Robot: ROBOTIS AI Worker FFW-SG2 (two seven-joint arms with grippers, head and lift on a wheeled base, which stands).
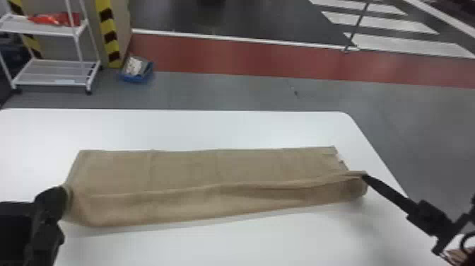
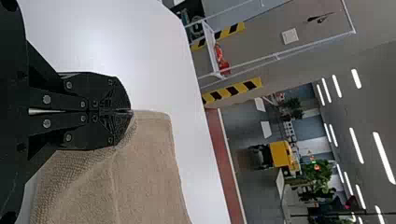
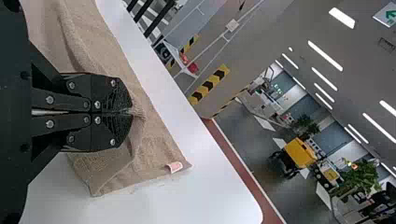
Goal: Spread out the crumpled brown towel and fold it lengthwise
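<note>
Across the white table lies the brown towel [image 1: 198, 169] as a long strip, its near part raised in a ridge running from end to end. At the towel's left end is my left gripper [image 1: 67, 198]; my right gripper [image 1: 364, 177] is at the right end, holding the raised edge. In the left wrist view my left gripper [image 2: 130, 112] is shut on a corner of the towel [image 2: 140, 172]. The right wrist view has my right gripper [image 3: 130, 112] shut on a bunched edge of the towel [image 3: 154, 144], with a small pale tag [image 3: 174, 167] near a flat corner.
The white table [image 1: 212, 127] extends behind and in front of the towel, with a rounded far right corner. On the floor beyond stand a white wheeled rack [image 1: 53, 65] and a blue bin [image 1: 138, 76].
</note>
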